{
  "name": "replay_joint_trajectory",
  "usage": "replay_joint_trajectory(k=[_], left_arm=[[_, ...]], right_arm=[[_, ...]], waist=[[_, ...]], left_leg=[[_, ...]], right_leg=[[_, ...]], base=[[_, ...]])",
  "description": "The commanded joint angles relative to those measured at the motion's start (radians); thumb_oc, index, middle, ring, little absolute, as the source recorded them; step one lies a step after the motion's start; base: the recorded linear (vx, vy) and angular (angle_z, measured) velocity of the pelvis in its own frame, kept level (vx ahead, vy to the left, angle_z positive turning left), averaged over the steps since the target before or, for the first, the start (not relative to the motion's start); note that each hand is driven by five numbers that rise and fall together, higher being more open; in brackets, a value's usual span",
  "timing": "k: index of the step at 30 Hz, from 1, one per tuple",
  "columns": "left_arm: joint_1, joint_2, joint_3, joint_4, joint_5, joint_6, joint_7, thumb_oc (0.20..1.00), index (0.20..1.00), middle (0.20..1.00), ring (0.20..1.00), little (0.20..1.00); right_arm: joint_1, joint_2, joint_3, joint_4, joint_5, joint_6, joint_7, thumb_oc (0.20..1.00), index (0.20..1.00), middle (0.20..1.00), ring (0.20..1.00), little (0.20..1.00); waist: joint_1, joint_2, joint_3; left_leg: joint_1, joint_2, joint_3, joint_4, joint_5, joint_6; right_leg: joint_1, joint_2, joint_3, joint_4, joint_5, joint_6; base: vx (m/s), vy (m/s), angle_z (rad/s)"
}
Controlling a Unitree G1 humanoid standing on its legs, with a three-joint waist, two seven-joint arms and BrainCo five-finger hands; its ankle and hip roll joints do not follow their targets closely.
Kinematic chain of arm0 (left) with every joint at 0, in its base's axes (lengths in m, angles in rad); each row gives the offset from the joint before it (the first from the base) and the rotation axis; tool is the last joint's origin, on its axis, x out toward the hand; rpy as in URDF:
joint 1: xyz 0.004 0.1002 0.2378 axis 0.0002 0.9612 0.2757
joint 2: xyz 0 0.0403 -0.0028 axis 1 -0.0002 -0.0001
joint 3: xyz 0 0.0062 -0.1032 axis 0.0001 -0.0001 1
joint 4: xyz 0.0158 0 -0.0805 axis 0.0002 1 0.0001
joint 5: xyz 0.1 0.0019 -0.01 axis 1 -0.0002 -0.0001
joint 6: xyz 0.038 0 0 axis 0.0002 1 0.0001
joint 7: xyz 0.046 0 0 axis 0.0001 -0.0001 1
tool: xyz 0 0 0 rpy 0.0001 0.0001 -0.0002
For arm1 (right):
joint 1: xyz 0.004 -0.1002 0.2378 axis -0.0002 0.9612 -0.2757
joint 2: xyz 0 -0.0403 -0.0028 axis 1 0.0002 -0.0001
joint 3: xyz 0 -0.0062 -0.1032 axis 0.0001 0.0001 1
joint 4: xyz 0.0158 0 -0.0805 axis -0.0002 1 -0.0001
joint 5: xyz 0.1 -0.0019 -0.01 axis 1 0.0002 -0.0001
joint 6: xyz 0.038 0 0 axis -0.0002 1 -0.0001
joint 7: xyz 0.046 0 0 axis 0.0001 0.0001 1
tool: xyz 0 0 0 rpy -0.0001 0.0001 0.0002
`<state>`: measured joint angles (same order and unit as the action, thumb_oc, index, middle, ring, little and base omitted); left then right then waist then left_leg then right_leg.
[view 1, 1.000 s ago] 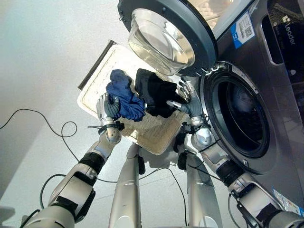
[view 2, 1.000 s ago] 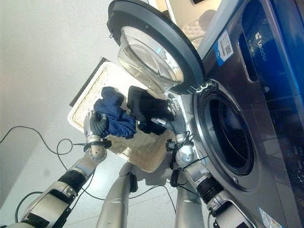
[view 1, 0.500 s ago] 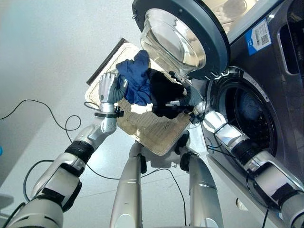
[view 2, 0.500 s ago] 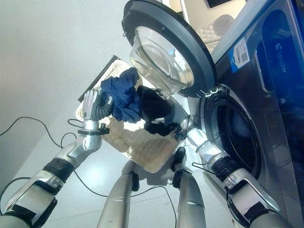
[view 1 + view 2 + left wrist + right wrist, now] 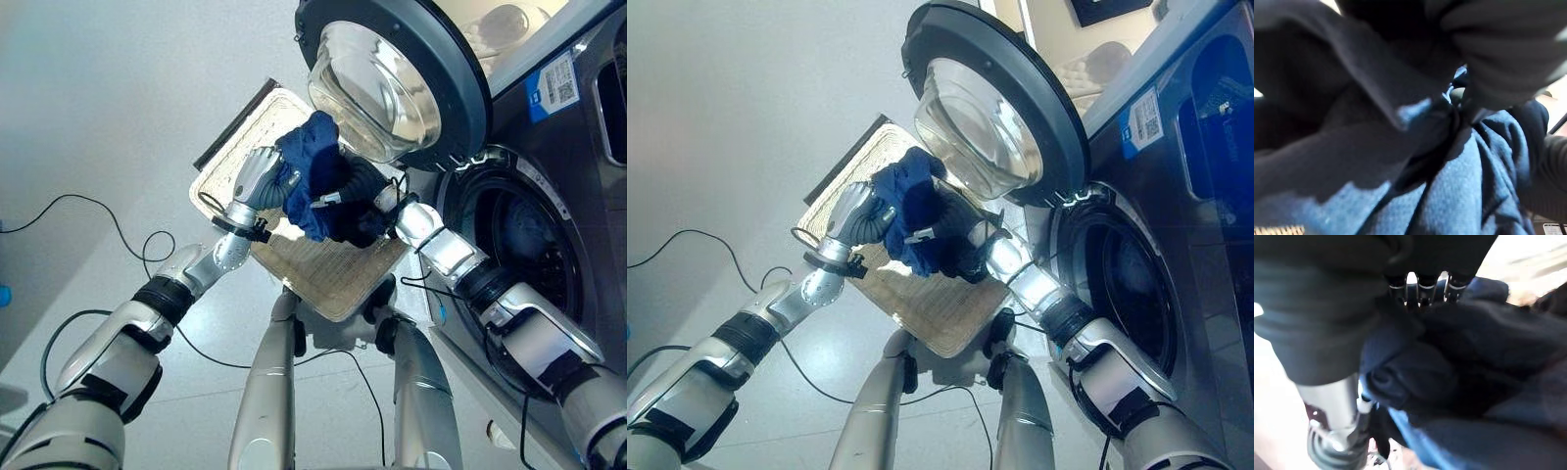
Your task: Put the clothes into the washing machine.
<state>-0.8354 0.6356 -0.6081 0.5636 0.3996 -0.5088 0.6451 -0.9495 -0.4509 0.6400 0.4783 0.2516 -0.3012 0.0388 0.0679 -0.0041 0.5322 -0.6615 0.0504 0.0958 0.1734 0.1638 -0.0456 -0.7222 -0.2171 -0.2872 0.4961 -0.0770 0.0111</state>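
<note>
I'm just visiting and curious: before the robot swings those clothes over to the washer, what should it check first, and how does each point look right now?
1. Washer door open: ok.
2. Drum opening free to receive clothes: ok, though something bluish seems to lie inside.
3. Blue garment pressed between both hands: ok; left hand is against it.
4. Black garment held by right hand: cannot tell, fingers are buried in cloth.
5. Bundle lifted above the basket: ok.
6. Cloth hanging loose that could snag on the door: cannot tell.
</note>
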Motion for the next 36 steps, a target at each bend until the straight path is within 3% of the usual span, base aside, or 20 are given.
replay_joint_trajectory(k=[1,8,9,10,15,18,28,35,36], left_arm=[[-0.067,-0.065,0.001,-0.072,-0.056,-0.084,-0.007,0.200,0.200,0.200,0.200,0.200],[-0.094,-0.099,-0.015,-0.086,-0.156,-0.135,-0.081,0.200,0.200,0.200,0.200,0.200],[-0.096,-0.106,-0.015,-0.088,-0.162,-0.139,-0.089,0.200,0.200,0.200,0.200,0.200],[-0.098,-0.112,-0.014,-0.094,-0.170,-0.141,-0.100,0.200,0.200,0.200,0.200,0.200],[-0.102,-0.132,-0.011,-0.106,-0.214,-0.163,-0.156,0.200,0.200,0.200,0.200,0.200],[-0.097,-0.138,-0.009,-0.122,-0.226,-0.168,-0.181,0.200,0.200,0.200,0.200,0.200],[-0.072,-0.150,-0.010,-0.136,-0.229,-0.142,-0.235,0.200,0.200,0.200,0.200,0.200],[-0.034,-0.156,0.008,-0.112,-0.230,-0.106,-0.204,0.200,0.200,0.200,0.200,0.200],[-0.027,-0.158,0.012,-0.107,-0.241,-0.098,-0.199,0.482,0.482,0.482,0.482,0.482]], right_arm=[[-0.043,0.003,-0.003,-0.044,0.095,0.001,0.077,1.000,1.000,1.000,1.000,1.000],[-0.052,0.045,0.004,0.006,0.134,0.003,0.077,1.000,1.000,1.000,1.000,1.000],[-0.054,0.051,0.003,0.010,0.131,0.002,0.059,0.413,0.413,0.413,0.413,0.413],[-0.054,0.058,0.000,0.013,0.127,-0.003,0.042,0.200,0.200,0.200,0.200,0.200],[-0.059,0.066,-0.010,0.038,0.003,0.012,-0.064,0.200,0.200,0.200,0.200,0.200],[-0.057,0.063,-0.023,0.046,0.009,0.010,-0.138,0.200,0.200,0.200,0.200,0.200],[-0.042,0.056,-0.093,0.053,-0.130,-0.078,-0.346,0.200,0.200,0.200,0.200,0.200],[-0.004,0.035,-0.105,0.036,-0.119,-0.116,-0.373,0.200,0.200,0.200,0.200,0.200],[0.006,0.034,-0.108,0.032,-0.105,-0.122,-0.377,0.200,0.200,0.200,0.200,0.200]], waist=[[0.003,0.069,-0.012],[0.004,0.071,-0.012],[0.004,0.072,-0.012],[0.003,0.072,-0.012],[0.000,0.074,-0.012],[-0.001,0.075,-0.012],[-0.012,0.083,-0.012],[-0.025,0.079,-0.012],[-0.027,0.078,-0.012]], left_leg=[[-0.015,-0.033,0.052,0.097,-0.125,-0.033],[-0.016,-0.039,0.049,0.099,-0.122,-0.032],[-0.015,-0.040,0.049,0.098,-0.121,-0.031],[-0.014,-0.041,0.049,0.095,-0.121,-0.031],[-0.007,-0.043,0.053,0.090,-0.120,-0.027],[-0.002,-0.043,0.056,0.086,-0.120,-0.026],[-0.007,-0.041,0.060,0.089,-0.128,-0.022],[-0.012,-0.034,0.072,0.087,-0.131,-0.022],[-0.012,-0.033,0.074,0.087,-0.131,-0.022]], right_leg=[[-0.008,0.011,-0.033,-0.030,0.058,0.099],[-0.006,0.012,-0.032,-0.036,0.064,0.095],[-0.005,0.013,-0.031,-0.037,0.064,0.095],[-0.004,0.014,-0.030,-0.039,0.065,0.095],[0.000,0.018,-0.028,-0.043,0.069,0.095],[0.005,0.020,-0.026,-0.048,0.069,0.095],[-0.007,0.025,-0.013,-0.040,0.069,0.102],[-0.018,0.031,-0.003,-0.047,0.073,0.106],[-0.018,0.032,-0.001,-0.049,0.074,0.106]], base=[[0.00,0.000,0.00],[0.00,0.000,0.00],[0.00,-0.006,0.03],[0.00,-0.002,0.04],[0.00,0.000,0.01],[0.00,0.000,0.00],[0.00,0.000,0.00],[0.00,0.007,-0.01],[0.00,0.026,-0.05]])
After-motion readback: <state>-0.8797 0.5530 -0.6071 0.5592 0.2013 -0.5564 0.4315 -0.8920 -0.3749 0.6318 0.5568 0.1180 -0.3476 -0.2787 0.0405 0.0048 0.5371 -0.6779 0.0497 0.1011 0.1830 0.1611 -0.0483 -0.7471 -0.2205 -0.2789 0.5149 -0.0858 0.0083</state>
